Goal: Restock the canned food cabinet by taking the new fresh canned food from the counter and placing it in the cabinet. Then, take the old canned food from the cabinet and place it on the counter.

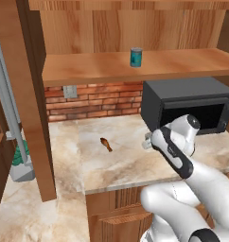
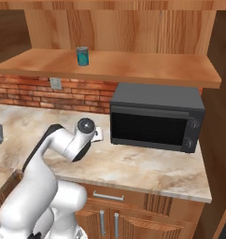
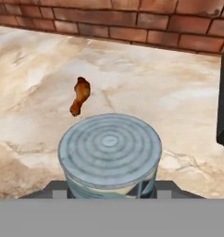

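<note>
While the teal can sat on the cabinet shelf, the gripper clenched the grey-blue can above the counter.

No readable text, shelf can label plain teal, microwave unmarked

Lighting: even, bright, diffuse throughout; no single source was evident. Shadows: soft darkening lay under the cabinet shelf across the brick backsplash; the microwave door read near-black with no reflection. Glare: none on the marbled surface; the white arm showed only gentle shading. Sharpness: both base views were low-resolution, with soft, slightly jagged edges. Hand view: the pale can's lid had crisp rings; stone texture looked smeared. Distortion: straight lines stayed straight to the edges.
</note>
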Available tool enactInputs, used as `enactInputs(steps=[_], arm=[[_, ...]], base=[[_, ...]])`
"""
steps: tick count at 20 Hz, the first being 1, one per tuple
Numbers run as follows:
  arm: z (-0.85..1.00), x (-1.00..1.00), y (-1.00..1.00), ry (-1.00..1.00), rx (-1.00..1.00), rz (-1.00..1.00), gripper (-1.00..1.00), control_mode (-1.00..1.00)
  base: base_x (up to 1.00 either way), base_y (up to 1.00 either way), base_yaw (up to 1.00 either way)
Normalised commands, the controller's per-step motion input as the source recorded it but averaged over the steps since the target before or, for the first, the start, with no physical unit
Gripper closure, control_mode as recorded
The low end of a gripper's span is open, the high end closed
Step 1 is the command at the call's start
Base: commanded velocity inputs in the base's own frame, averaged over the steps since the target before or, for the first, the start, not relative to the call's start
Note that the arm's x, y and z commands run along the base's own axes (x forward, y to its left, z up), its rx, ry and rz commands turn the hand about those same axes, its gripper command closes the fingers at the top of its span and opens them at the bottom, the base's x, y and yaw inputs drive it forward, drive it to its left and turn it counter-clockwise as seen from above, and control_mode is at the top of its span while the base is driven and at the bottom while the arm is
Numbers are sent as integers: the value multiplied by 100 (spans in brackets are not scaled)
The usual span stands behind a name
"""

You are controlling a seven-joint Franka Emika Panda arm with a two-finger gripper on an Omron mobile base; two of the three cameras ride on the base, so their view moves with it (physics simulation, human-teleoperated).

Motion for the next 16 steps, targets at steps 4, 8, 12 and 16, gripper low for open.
enactInputs(steps=[4,8,12,16], arm=[[-66,58,24,18,-3,-6,100,-100],[-62,59,32,17,-3,-7,100,-100],[-73,39,18,6,-4,-6,-100,-100],[-53,-4,0,0,-2,-5,-100,-100]], base=[[0,0,0],[0,0,0],[0,0,0],[0,0,0]])
